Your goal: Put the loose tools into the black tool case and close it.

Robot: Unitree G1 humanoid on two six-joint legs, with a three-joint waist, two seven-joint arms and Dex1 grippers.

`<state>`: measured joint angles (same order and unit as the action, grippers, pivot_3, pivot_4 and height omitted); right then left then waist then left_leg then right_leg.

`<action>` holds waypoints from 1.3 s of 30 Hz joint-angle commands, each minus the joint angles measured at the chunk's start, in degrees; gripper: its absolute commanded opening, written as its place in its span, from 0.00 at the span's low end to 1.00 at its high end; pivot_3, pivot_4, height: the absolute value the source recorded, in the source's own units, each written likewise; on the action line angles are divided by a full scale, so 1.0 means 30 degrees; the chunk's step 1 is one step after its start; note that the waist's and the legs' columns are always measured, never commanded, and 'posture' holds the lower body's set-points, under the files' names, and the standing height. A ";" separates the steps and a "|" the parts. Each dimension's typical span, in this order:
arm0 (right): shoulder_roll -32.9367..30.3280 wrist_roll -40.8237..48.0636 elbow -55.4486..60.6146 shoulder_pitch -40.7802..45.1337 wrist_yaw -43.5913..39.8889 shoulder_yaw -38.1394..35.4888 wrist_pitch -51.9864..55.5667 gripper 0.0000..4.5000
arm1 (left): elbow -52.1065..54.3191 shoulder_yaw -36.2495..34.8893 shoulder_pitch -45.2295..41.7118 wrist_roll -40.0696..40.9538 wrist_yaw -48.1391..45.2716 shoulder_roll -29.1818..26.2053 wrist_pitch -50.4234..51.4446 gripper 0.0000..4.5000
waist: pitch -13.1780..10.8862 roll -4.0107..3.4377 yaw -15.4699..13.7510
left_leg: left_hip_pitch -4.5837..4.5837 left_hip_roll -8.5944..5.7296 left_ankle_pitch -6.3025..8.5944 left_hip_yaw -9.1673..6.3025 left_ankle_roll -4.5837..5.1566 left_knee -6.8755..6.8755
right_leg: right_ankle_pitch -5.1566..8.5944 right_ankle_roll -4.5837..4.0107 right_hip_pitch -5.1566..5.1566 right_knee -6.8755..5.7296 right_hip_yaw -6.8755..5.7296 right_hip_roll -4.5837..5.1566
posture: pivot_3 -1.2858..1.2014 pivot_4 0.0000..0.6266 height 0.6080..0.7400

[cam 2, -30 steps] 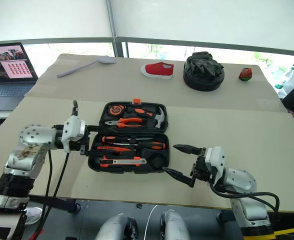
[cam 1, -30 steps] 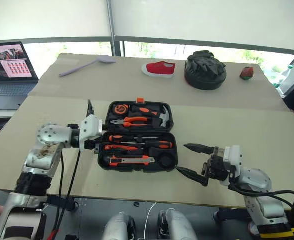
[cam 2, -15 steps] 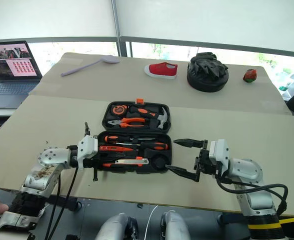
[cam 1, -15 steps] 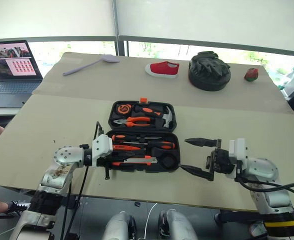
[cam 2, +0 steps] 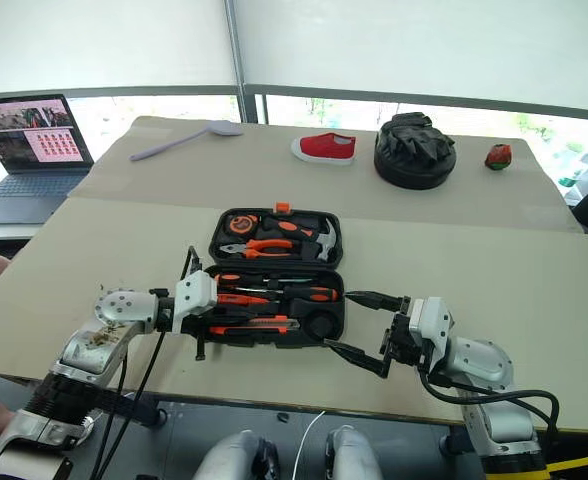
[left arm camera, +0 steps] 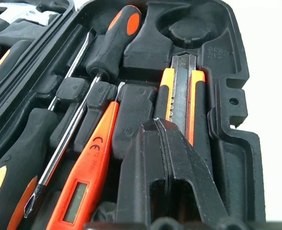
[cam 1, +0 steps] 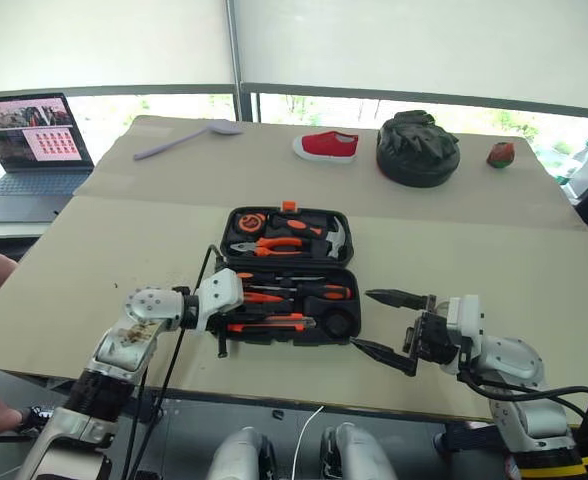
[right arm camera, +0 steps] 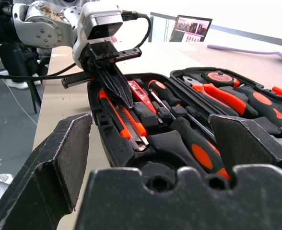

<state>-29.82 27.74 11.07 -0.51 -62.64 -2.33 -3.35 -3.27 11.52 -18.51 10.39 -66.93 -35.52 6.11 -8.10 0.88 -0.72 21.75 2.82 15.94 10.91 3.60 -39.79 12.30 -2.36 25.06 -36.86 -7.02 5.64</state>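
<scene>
The black tool case (cam 1: 286,288) lies open and flat on the surface (cam 1: 104,250) in front of me, its lid half farther away and its tray half nearer; going left to right, a laptop (cam 1: 29,150) sits at the far left edge and a lilac spoon (cam 1: 186,140) lies on the far part of the surface; my left hand (cam 1: 232,305) comes next, fingers pressed together and holding nothing, their tips lowered over the left end of the tray, just above the utility knife (left arm camera: 182,103) in its slot, I judge to press the tools down so the lid can shut; beside the knife lie an orange tester screwdriver (left arm camera: 90,167) and slim screwdrivers (cam 1: 294,291) with orange-and-black handles, each in a moulded groove; the lid half holds pliers (cam 1: 274,243), a hammer (cam 1: 332,235) and a tape measure (cam 1: 245,220), with the orange latch (cam 1: 289,206) on its far edge; I see no tool left loose on the surface, so closing looks like the step that remains; right of the case my right hand (cam 1: 386,325) hangs spread wide and empty, near the tray's right end but apart from it, placed I think to steady the case; far behind sit a red shoe (cam 1: 326,146), a round black bag (cam 1: 418,149) and a small red object (cam 1: 500,153).
</scene>
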 commanded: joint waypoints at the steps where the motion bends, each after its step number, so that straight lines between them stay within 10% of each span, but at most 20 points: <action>1: -0.0341 0.0073 0.0748 -0.0139 0.0359 -0.0912 -0.0577 1.00 | -0.1129 0.0218 0.0877 -0.0522 0.0057 -0.0020 -0.1220 0.01 | 0.0005 -0.0009 0.0004 | 0.0000 0.0000 -0.0001 0.0000 -0.0001 0.0010 | 0.0001 0.0001 0.0004 0.0000 -0.0001 -0.0002 | 0.52 0.24 1.00; 7: -0.1393 0.0180 0.1402 -0.3252 0.1314 -0.4406 -0.0922 1.00 | 0.0324 -0.4266 0.1253 0.5319 -0.0889 0.1031 -0.2121 0.12 | -0.0007 0.0005 -0.0027 | 0.0096 0.0004 -0.0098 0.0000 -0.0027 0.0017 | 0.0004 0.0000 0.0082 -0.0001 -0.0006 0.0001 | 0.52 0.24 1.00; 18: -0.0749 -0.1733 -0.1420 -1.0186 0.2249 -0.8992 -0.4653 1.00 | -0.0923 -0.7035 0.4230 0.7132 -0.5735 -0.3032 -0.1718 0.98 | -0.0024 -0.0015 0.0117 | 0.0071 0.0007 0.0035 -0.0014 -0.0050 0.0025 | 0.0094 -0.0078 0.0071 0.0030 -0.0003 -0.0002 | 0.52 0.24 1.00; 39: -1.0209 -0.3380 0.1960 -0.2820 0.2976 -0.3118 0.9792 1.00 | 0.2778 -0.5288 0.2901 0.7322 -0.4274 -0.0950 -0.0796 0.99 | -0.0127 -0.0028 -0.0017 | 0.0195 -0.0012 -0.0023 -0.0045 0.0025 0.0022 | 0.0109 0.0088 0.0128 0.0103 -0.0040 -0.0014 | 0.52 0.24 1.00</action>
<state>-60.51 18.79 17.62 -9.82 -54.17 -12.49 25.48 3.15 -3.83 -9.89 31.72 -80.15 -38.32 3.95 -8.48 0.80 -0.77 22.34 2.79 15.89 10.78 3.70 -39.73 12.62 -2.07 25.45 -36.53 -7.15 5.60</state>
